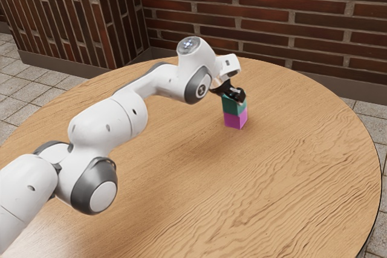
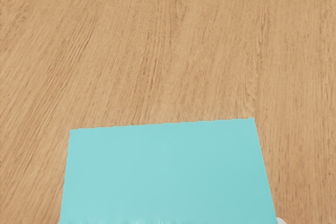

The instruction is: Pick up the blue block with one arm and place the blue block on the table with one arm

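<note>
Atop the magenta block (image 1: 234, 119), on the round wooden table (image 1: 290, 167), sits the teal block (image 1: 231, 107), level, side faces upright; no long axis can be determined. The black gripper (image 1: 237, 94) is at its upper part, partly hiding it; whether it is open or gripping cannot be told. The wrist view cuts off the teal block's near part.

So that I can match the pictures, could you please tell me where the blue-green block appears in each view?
Exterior view: the blue-green block is right of centre, directly above the magenta block.
Wrist view: its pale top face spans the lower edge's middle.
Shared landmark: the wooden table.
</note>
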